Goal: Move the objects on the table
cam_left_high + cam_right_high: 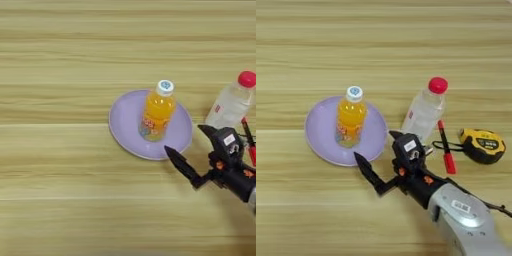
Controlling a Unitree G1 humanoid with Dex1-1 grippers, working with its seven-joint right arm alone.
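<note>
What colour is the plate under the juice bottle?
Light purple plate; clearest in the right eye view.

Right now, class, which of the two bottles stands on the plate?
The orange-juice bottle, white-capped, stands on the purple plate; the red-capped clear bottle stands on bare table.

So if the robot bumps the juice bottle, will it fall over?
Probably, yes. The juice bottle stands upright, tall and narrow, so a high push may tip it. Round, it could then roll off the shallow purple plate. It looks full, so fairly heavy.
</note>
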